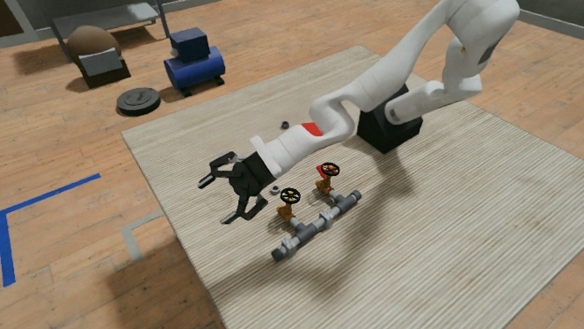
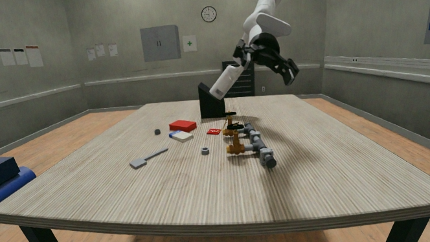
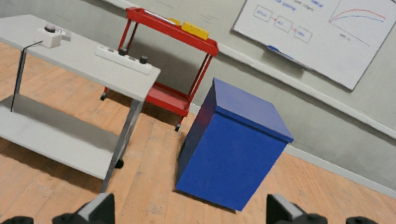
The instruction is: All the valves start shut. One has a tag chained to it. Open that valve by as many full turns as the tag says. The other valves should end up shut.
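A grey pipe [image 1: 317,224] lies on the table with two brass valves, each with a black handwheel. The near valve [image 1: 289,196] shows in the exterior view too [image 2: 235,145]. The far valve [image 1: 329,170] has a red tag [image 2: 212,131] lying beside it, also seen partly hidden in the top view [image 1: 321,171]. I cannot read the tag. My gripper [image 1: 220,195] is open and empty, held high above the table, left of the near valve and pointing outward; it also shows in the exterior view [image 2: 269,66]. The wrist view shows only the fingertips and the room.
A nut [image 2: 204,151], a grey flat tool [image 2: 147,158], a small dark ring [image 2: 157,131], a red block [image 2: 182,125] and a white-and-blue block [image 2: 181,136] lie on the table left of the valves. The arm's black base [image 2: 210,103] stands behind them.
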Tool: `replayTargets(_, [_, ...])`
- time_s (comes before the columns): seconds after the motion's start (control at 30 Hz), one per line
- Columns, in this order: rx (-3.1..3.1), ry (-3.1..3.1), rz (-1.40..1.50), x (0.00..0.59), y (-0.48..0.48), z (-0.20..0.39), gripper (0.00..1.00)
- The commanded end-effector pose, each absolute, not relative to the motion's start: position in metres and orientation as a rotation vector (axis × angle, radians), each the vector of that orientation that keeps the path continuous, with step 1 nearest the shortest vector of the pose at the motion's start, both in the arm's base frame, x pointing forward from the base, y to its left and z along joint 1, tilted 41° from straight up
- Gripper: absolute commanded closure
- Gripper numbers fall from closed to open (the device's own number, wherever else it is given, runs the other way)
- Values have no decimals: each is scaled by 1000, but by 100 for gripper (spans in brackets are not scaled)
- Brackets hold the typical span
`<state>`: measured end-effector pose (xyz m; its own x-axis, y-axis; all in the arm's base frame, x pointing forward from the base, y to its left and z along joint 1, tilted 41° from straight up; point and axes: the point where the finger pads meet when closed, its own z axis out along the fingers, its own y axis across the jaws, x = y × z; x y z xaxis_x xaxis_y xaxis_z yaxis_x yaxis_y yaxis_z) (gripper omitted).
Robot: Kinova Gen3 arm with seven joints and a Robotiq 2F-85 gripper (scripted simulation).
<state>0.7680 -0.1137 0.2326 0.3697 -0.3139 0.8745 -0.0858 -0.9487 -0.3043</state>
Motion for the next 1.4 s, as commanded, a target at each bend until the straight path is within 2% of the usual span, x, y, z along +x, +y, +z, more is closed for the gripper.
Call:
replayTargets(0.0, [-2420,361,-1620,768,-115,234,0])
replayTargets(1.37, [-2478,162,-1676,762,-119,233,0])
